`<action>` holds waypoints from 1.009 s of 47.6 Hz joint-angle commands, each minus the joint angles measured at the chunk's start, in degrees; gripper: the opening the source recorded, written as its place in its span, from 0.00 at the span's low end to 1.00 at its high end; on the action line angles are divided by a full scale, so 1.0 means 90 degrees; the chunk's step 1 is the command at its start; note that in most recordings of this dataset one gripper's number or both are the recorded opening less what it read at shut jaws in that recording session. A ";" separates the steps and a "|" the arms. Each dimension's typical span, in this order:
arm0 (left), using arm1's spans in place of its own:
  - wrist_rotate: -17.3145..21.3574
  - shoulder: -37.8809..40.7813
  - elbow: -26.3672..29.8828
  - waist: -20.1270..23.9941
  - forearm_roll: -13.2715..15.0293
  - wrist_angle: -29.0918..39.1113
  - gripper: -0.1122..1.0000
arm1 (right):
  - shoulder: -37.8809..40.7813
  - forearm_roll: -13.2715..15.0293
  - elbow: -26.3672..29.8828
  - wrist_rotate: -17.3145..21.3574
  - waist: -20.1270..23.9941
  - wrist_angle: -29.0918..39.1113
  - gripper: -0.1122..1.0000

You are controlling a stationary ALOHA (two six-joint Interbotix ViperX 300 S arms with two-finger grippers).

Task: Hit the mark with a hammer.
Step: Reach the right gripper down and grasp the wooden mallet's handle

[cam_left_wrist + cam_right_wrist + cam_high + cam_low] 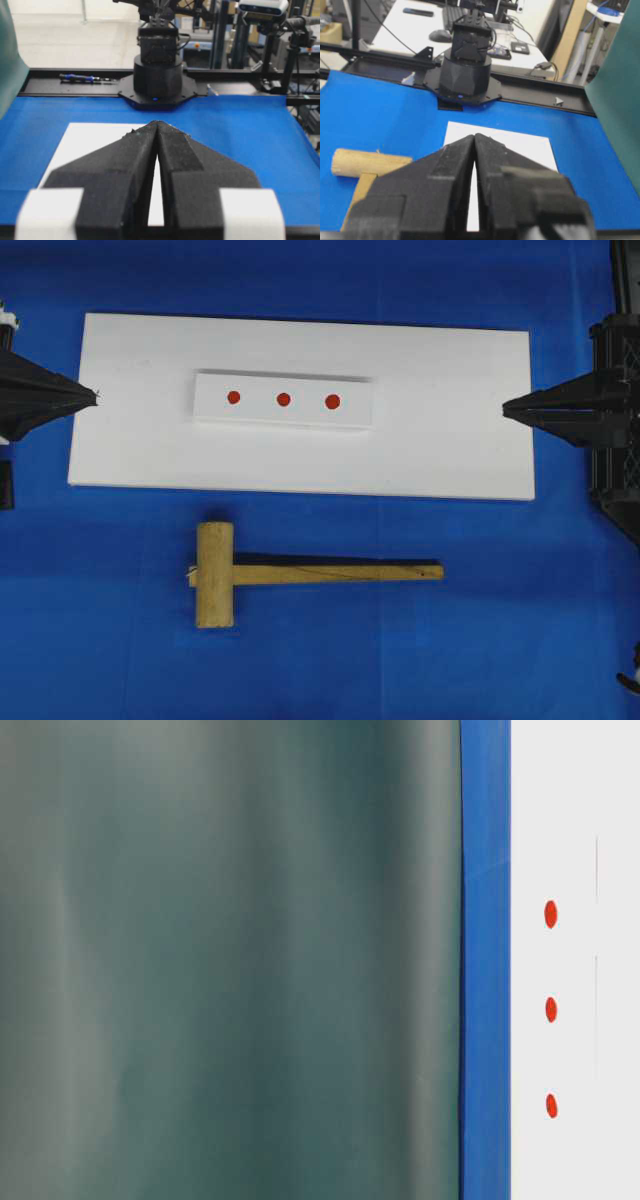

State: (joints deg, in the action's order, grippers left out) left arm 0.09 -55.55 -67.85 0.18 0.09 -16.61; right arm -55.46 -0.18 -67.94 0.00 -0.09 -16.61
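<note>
— Where the two arms faced each other across the board, how did their tools stand?

— The left gripper (95, 396) had its fingers pressed together, holding nothing; the right gripper (505, 408) was likewise closed and empty.

— And the hammer (290, 573)?

— It lay flat on the blue cloth (500, 640), just below the white board (450, 440), head to the left, handle pointing right, apart from both grippers.

— The marks?

— Three red dots (283, 399) sat in a row on a small white block (350, 420) upon the board.

a pale wooden hammer (232, 575) on blue cloth (500, 640), white board (450, 440), three red dots (283, 399), black claws.
</note>
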 commanded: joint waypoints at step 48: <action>-0.0088 0.0107 0.0107 -0.0049 0.0049 0.0166 0.10 | 0.5059 -0.0264 0.2402 0.1523 0.1436 0.0313 0.90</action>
State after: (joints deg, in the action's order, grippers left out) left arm -0.62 -55.20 -67.85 -0.09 0.44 -14.85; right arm -12.83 -1.85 -48.87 13.62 12.04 -13.01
